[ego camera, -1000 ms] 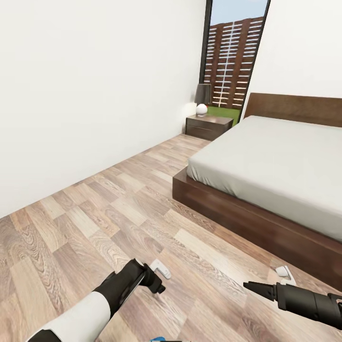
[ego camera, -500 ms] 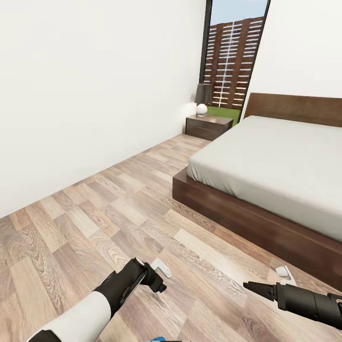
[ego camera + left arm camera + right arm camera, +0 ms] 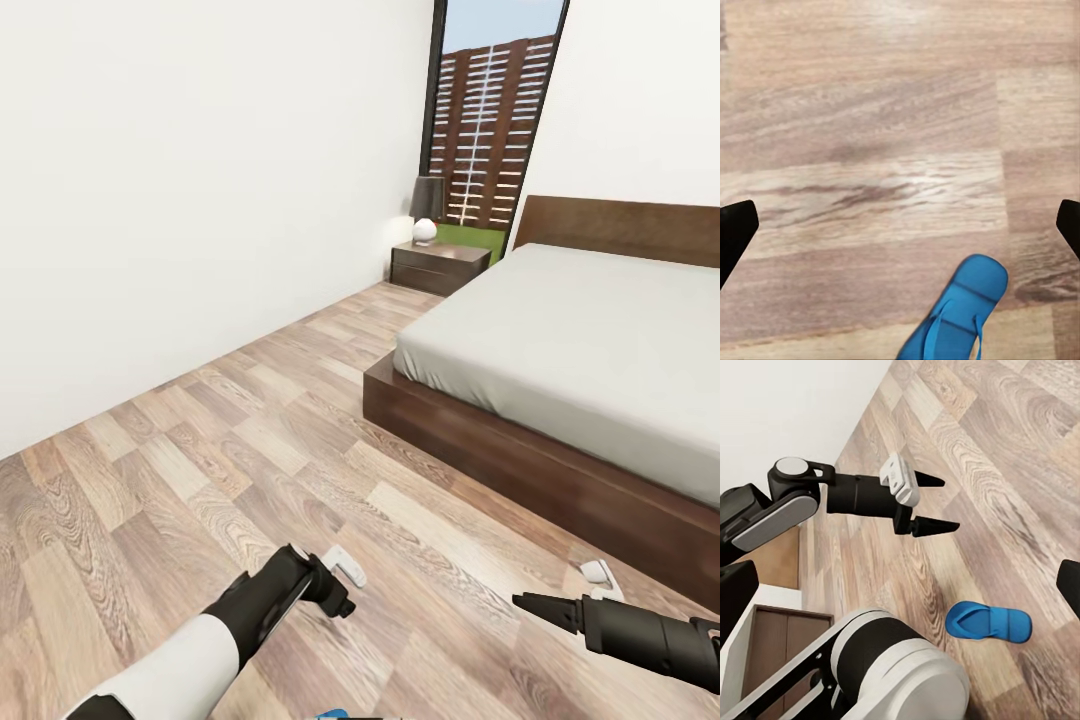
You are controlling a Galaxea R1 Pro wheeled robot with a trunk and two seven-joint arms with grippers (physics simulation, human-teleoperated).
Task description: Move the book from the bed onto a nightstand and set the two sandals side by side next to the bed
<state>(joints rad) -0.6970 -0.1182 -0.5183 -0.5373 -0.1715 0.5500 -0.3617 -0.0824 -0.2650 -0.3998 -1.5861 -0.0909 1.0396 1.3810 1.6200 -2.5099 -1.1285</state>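
Head view: the bed point(image 3: 600, 370) with bare grey mattress stands at right on the wood-plank floor point(image 3: 230, 440); a nightstand point(image 3: 438, 266) carrying a lamp point(image 3: 426, 208) sits beside its headboard, before a tall window point(image 3: 490, 120). The right gripper point(image 3: 560, 608) hangs low near the bed frame; its spread cannot be judged here. Left wrist view: one blue sandal point(image 3: 956, 311) lies flat on the floor between widely parted, empty fingertips point(image 3: 735, 232). Right wrist view: the left gripper point(image 3: 934, 502) hovers open, holding nothing, above that sandal point(image 3: 988, 622).
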